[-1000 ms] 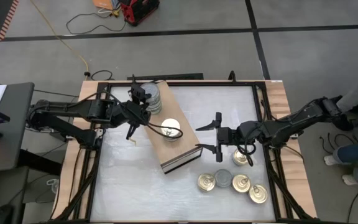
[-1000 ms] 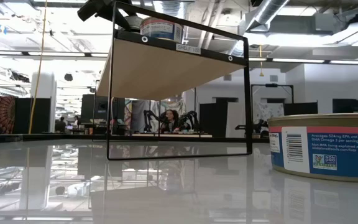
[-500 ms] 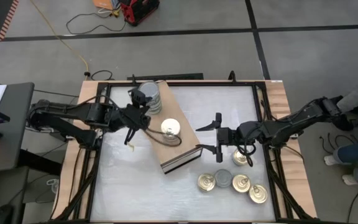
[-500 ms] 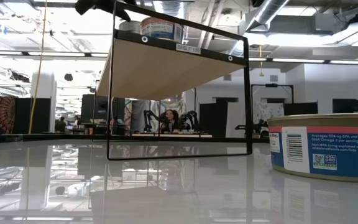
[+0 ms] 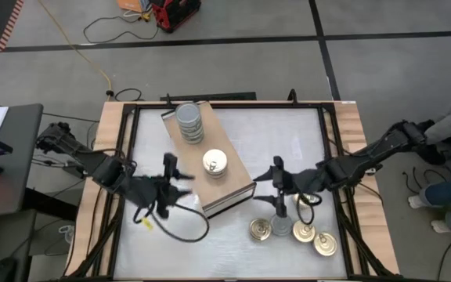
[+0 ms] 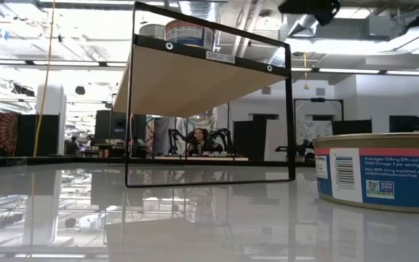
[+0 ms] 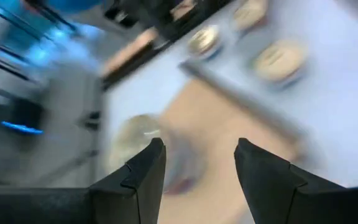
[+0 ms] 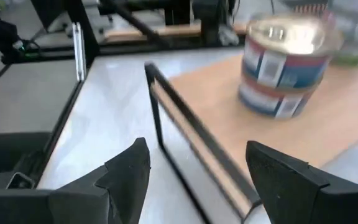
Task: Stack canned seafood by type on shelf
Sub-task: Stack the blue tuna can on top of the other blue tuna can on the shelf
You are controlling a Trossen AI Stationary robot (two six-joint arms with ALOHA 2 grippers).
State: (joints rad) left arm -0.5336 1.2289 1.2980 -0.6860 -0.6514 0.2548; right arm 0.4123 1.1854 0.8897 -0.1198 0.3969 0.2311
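**Both fingers empty beside the shelf**

From above, the shelf (image 5: 210, 160) lies slantwise on the white worktop (image 5: 233, 243). A stack of silver-topped tins (image 5: 189, 124) stands at its far end, and a gold-topped stack (image 5: 215, 163) stands nearer its dark-edged end. My left fingers (image 5: 177, 188) hang over the worktop just beside the shelf's left edge, parted and holding nothing. My right fingers (image 5: 276, 184) hang just off the shelf's dark end, spread wide and also empty. Below them a loose group of tins (image 5: 294, 230) sits on the worktop, some gold-topped, one plain grey.

At worktop level, the shelf's dark frame (image 6: 209, 109) stands open-fronted with the light-wood board slanting back from its top bar. Two tins show on that board, a blue-labelled one (image 6: 188, 33) in front. A large blue-labelled tin (image 6: 380, 171) stands close at the right edge. A dark bit of arm shows high up; whose I cannot tell.

Past my left wrist, the blurred board (image 7: 241, 124) and a tin stack (image 7: 143, 134) appear between my parted fingers (image 7: 143, 174).

Past my right wrist, the gold-topped stack (image 8: 284, 62) stands on the board behind the dark frame (image 8: 185, 134), with my fingers (image 8: 126, 171) wide apart and holding nothing.
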